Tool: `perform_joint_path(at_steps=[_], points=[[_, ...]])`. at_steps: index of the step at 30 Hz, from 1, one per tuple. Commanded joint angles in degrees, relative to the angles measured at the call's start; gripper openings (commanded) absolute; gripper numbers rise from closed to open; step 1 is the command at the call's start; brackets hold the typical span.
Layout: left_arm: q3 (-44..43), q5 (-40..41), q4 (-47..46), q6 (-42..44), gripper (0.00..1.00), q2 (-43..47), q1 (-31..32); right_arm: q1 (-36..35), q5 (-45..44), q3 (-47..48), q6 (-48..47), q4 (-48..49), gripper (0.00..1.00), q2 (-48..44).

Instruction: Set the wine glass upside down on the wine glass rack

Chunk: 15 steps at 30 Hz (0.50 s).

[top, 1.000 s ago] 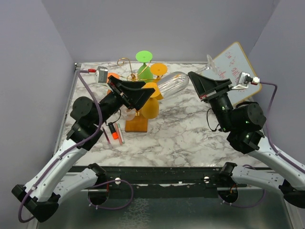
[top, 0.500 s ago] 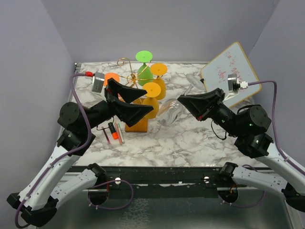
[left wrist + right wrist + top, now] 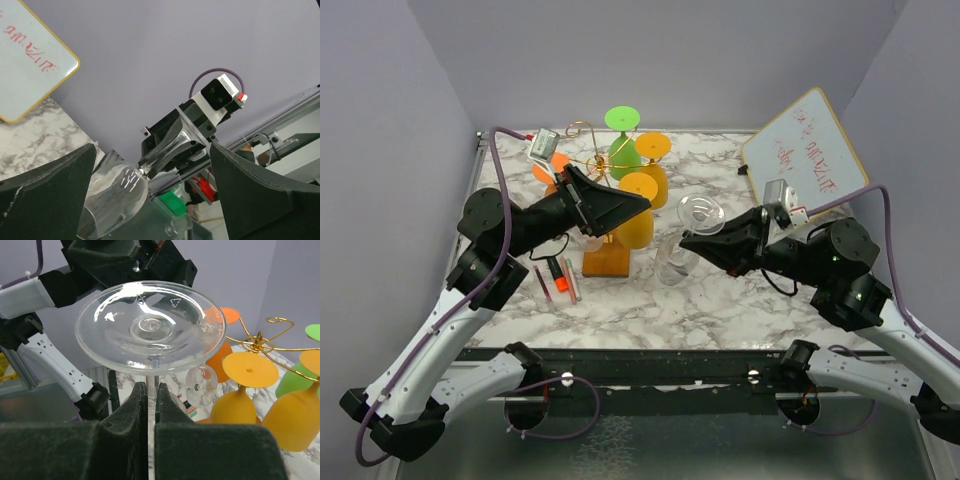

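A clear wine glass (image 3: 674, 262) hangs upside down just right of the wine glass rack. Its round foot (image 3: 150, 330) is on top. My right gripper (image 3: 151, 390) is shut on its thin stem, seen from above at the right gripper (image 3: 692, 240). The rack is gold wire (image 3: 588, 158) on an orange-brown wooden base (image 3: 605, 262). My left gripper (image 3: 620, 215) stands wide open over the rack's near side with nothing between its fingers. In the left wrist view the glass bowl (image 3: 112, 200) sits low between the left fingers (image 3: 45, 200).
Yellow (image 3: 638, 215), orange (image 3: 653, 148) and green (image 3: 620, 150) glasses hang on the rack, plus a small clear one (image 3: 200, 382). Markers (image 3: 560, 278) lie left of the base. A whiteboard (image 3: 805, 150) leans at the back right.
The right arm swung the clear glass from lying sideways to foot-up and carried it nearer, beside the rack. The left gripper opened wider and shifted slightly.
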<state>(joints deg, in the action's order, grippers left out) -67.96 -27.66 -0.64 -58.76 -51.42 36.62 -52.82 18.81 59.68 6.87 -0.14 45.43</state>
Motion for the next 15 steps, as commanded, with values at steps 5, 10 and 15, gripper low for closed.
perform_joint_path(at_steps=[5,10,15], points=[[-0.3,-4.2,0.6,-7.9,0.94,-0.4,0.3,-0.2,6.7,1.3,-6.3,-3.3,0.01,2.6],[-0.6,-6.7,0.6,-9.7,0.92,-1.1,0.3,-0.2,6.9,1.1,-8.9,-4.6,0.01,3.8],[2.3,-7.0,0.6,-12.4,0.77,-1.5,0.3,-0.2,7.4,1.0,-9.3,-4.0,0.01,4.3]])
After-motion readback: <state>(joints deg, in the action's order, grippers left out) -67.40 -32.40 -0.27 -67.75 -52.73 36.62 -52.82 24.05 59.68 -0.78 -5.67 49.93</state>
